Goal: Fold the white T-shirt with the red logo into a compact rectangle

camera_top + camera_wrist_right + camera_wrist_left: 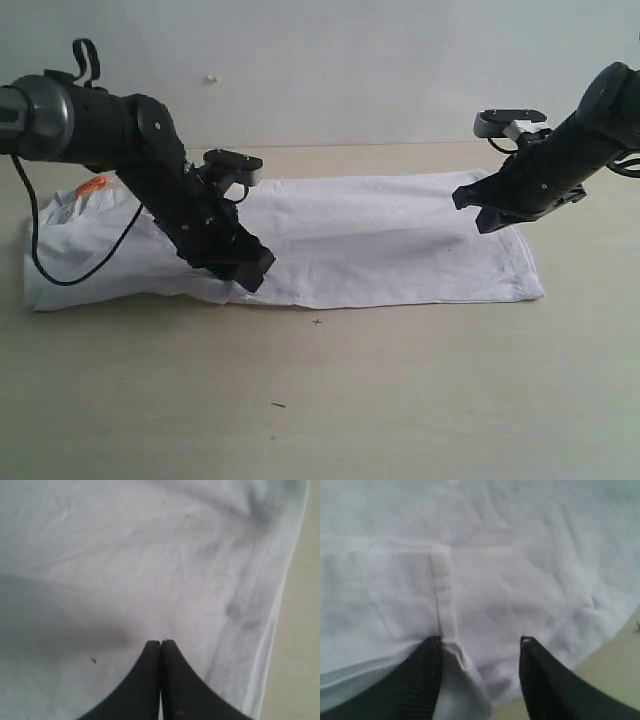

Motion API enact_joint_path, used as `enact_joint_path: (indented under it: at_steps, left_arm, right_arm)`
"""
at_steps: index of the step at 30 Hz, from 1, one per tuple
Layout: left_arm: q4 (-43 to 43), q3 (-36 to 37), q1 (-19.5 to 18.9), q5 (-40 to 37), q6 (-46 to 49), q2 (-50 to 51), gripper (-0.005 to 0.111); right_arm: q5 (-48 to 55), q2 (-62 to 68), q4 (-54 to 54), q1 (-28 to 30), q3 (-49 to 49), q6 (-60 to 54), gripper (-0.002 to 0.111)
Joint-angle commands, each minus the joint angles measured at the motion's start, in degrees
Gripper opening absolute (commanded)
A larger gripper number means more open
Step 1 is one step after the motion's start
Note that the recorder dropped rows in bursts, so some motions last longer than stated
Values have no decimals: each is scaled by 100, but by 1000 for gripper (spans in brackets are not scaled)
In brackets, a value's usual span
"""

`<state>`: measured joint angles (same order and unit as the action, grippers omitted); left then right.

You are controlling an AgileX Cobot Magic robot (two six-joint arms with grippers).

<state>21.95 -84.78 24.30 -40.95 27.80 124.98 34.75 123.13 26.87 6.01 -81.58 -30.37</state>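
1. While my left gripper (480, 647) holds its jaws spread, a raised ridge of white cloth lies between the two black fingers (425, 680), not yet pinched.
2. My right gripper (161, 644) is pressed together with nothing between its tips. It hovers just above the cloth, beside a stitched hem (240, 615).
3. Both work over the white T-shirt (380, 240), which lies flat as a long band across the tan table (400, 400). My left gripper is at its near edge and my right gripper near its hem end.
4. An orange patch marks one end, on my left. It is part of the red logo.
5. I judge the shirt light, soft and limp. It will sag and crease, so I should grip at edges and seams, pinching every layer.
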Motion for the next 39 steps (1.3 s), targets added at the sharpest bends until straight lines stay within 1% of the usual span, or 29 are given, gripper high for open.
enact_joint_path:
  at_steps: [1, 3, 5, 7, 8, 9, 10, 11, 12, 14, 19, 20, 21, 24, 28, 29, 31, 36, 39]
  left_arm:
    - [-42, -19, 26, 934, -106, 40, 49]
    - [-138, -201, 26, 959, -87, -37, 49]
    - [-608, -314, 26, 971, -129, -171, 49]
    - [-1295, -325, -49, 877, -230, -285, 49]
    - [-1858, -325, -115, 488, -80, -295, 49]
    - [-2195, -325, -157, 166, 222, -295, 49]
    - [-2416, -325, -177, -271, 739, -295, 49]
    - [-2527, -325, -191, -550, 1237, -295, 49]
    - [-2662, -325, -191, -617, 1617, -295, 49]
    - [-2725, -325, -191, -404, 1995, -284, 49]
    - [-2832, -325, -191, 385, 2164, -189, 49]
    - [-2864, -325, -191, 431, 2173, -163, 49]
    - [-2898, -325, -191, 350, 2431, -57, 49]
    - [-2898, -325, -191, 36, 2788, 123, 49]
    - [-3232, -325, -191, 114, 2821, 307, 48]
    - [-3261, -325, -191, 192, 2806, 318, 45]
    - [-3325, -325, -191, 367, 2806, 316, 36]
    - [-3520, -325, -191, 498, 2806, 129, 0]
    - [-3520, -325, -191, 528, 2884, -19, 0]
  right_arm:
    - [-1, -31, 12, -3, 7, -2, 0]
    - [-1, -31, 12, -3, 7, -2, 0]
    - [-1, -31, 12, -3, 7, -13, 0]
    - [-1, -31, 12, -3, 7, -23, 0]
    - [-1, -31, 12, -3, 7, -38, 0]
    - [-1, -31, 12, -3, 7, -64, 0]
    - [-1, -31, 12, -3, 7, -64, 0]
    - [-1, -31, 12, -3, 7, -64, 0]
    - [-1, -31, 12, -3, 7, -64, 0]
    - [32, -31, 12, -3, 7, -64, 0]
    - [-1, -31, 12, -3, 7, -107, 0]
    - [-4, -31, 12, -3, 7, -107, 0]
    - [-4, -31, 12, -3, 7, -107, 0]
    - [-53, -31, 12, -3, 7, -107, 0]
    - [-125, -31, 12, -3, 7, -129, 0]
    - [-125, -31, 12, -3, 7, -142, 0]
    - [-114, -31, 12, -3, 7, -142, 0]
    - [-114, -31, 12, -3, 7, -142, 0]
    - [-125, -31, 12, -3, 7, -142, 0]
